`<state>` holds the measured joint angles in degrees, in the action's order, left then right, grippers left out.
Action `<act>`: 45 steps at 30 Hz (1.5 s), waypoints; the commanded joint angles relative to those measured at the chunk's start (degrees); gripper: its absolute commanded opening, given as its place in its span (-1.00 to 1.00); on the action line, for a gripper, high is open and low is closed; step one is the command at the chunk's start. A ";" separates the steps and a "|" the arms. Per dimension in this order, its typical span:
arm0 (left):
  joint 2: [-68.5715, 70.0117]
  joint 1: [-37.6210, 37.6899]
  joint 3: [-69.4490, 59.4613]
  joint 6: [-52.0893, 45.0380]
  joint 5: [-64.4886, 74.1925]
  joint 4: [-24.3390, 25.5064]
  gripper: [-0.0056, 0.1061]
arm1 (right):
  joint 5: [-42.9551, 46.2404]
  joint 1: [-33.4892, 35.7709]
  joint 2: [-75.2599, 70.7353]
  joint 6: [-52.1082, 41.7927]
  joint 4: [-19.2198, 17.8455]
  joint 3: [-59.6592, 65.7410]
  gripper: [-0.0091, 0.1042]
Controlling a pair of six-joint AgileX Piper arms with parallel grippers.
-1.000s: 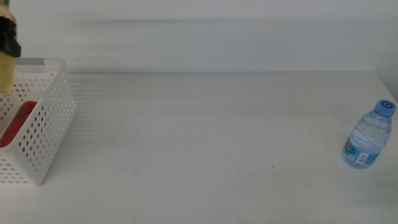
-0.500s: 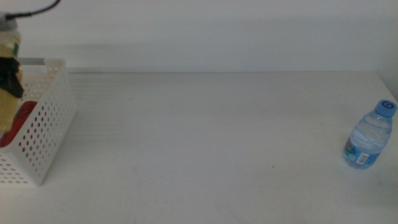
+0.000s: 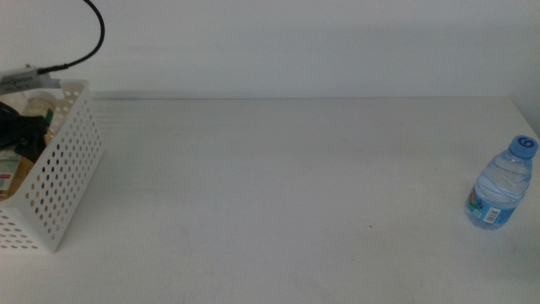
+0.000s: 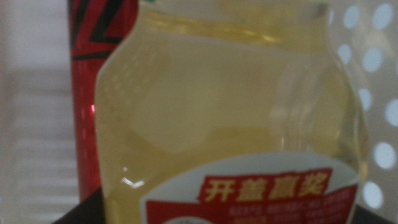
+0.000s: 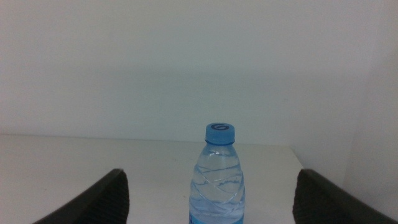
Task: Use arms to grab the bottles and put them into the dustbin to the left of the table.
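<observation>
Middle view: the dustbin [image 3: 59,181] is seen at the table's [image 3: 278,186] left edge, white with perforated walls. The left gripper [image 3: 18,131] is lowered inside it, dark, partly hidden by the wall, with a black cable [image 3: 89,38] arching above. The yellow juice bottle [image 3: 13,165] is glimpsed in the bin against the gripper; a label is visible but not readable here. Whether the jaws are clamped on it cannot be told from this view. The clear water bottle [image 3: 501,183] is stood upright near the table's right edge, blue cap marked with a ring-shaped sign, blue label with print too small to read. Left wrist view: the frame is filled by the yellow juice bottle [image 4: 224,118], very close; a white label with a red banner carrying yellow Chinese characters "开盖赢奖" is read. The red soda can [image 4: 93,93] is seen just behind it, black stripes on red, with the bin's holed wall [image 4: 373,93] alongside. The jaws are not clearly shown, so the grip state cannot be told. Right wrist view: the right gripper [image 5: 208,199] is held wide open, the water bottle [image 5: 219,177] centred between the jaws but beyond them, untouched.
</observation>
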<state>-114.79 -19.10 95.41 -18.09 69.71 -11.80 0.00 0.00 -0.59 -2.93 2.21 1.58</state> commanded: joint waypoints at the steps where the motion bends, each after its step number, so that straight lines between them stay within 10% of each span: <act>1: 3.01 0.29 2.43 0.01 -0.08 -2.27 -0.95 | 4.46 -0.29 -1.53 -0.53 -0.39 -0.38 0.51; 8: 1.56 0.29 2.43 0.01 -0.55 -1.57 -0.46 | 4.46 -0.29 -1.53 -0.53 -0.39 -0.38 0.51; 15: 1.56 0.29 2.43 -0.15 -1.46 -1.11 0.72 | 4.46 -0.29 -1.53 -0.53 -0.39 -0.38 0.51; 45: 32.16 24.94 11.74 3.67 4.78 -1.27 0.72 | 4.46 -0.29 -1.53 -0.53 -0.39 -0.38 0.51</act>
<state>-86.50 4.26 105.38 -14.38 71.86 -11.78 0.00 0.00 -0.59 -2.93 2.21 1.58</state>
